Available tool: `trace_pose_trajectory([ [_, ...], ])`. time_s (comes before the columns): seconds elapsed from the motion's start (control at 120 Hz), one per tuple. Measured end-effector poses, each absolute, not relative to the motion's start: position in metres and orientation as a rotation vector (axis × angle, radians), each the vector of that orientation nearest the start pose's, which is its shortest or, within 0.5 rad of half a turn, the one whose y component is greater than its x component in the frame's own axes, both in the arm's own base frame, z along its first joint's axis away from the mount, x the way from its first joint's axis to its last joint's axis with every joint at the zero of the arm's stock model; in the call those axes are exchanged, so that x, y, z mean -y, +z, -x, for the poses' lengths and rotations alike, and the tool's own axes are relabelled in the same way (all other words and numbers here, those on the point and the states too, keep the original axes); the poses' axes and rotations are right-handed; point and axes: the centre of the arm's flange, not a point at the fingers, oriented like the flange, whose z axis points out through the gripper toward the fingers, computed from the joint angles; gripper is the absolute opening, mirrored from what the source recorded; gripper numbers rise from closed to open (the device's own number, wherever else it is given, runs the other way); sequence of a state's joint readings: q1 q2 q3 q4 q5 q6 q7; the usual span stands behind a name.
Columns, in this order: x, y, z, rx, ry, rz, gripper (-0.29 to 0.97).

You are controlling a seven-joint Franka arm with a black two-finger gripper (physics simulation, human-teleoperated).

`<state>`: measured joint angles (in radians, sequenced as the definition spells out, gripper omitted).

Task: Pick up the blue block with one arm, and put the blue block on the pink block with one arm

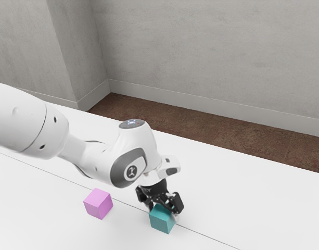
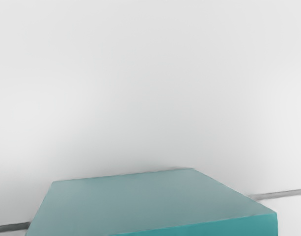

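Blue block [image 1: 163,221] on table [image 1: 242,187] — claw [image 1: 162,206] at its top | pink block [image 1: 98,203] near

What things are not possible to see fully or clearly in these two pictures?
1. Exterior view: the black pincer covers part of the top of the teal-blue cube block.
2. Wrist view: the near part of this block is cut off by the lower edge.
3. Exterior view: the white robot arm is cut off by the left edge, so its base is hidden.
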<state>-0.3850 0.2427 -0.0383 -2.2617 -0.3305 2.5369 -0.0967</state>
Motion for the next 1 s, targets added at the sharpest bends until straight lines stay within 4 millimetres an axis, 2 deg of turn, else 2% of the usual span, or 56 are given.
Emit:
trace_pose_trajectory([
  [0.45, 0.219, 0.256, -0.495, -0.067, 0.042, 3.345, 0.67],
  [0.658, 0.218, 0.258, -0.492, -0.061, 0.041, 3.341, 0.37],
  [0.733, 0.218, 0.260, -0.492, -0.056, 0.037, 3.338, 0.31],
  [0.783, 0.218, 0.266, -0.493, -0.054, 0.024, 3.339, 0.29],
  [0.858, 0.211, 0.288, -0.497, -0.068, -0.035, 3.330, 0.29],
  [0.95, 0.182, 0.314, -0.505, -0.025, -0.086, 3.313, 0.31],
  [1.0, 0.160, 0.326, -0.502, 0.022, -0.096, 3.305, 0.32],
])
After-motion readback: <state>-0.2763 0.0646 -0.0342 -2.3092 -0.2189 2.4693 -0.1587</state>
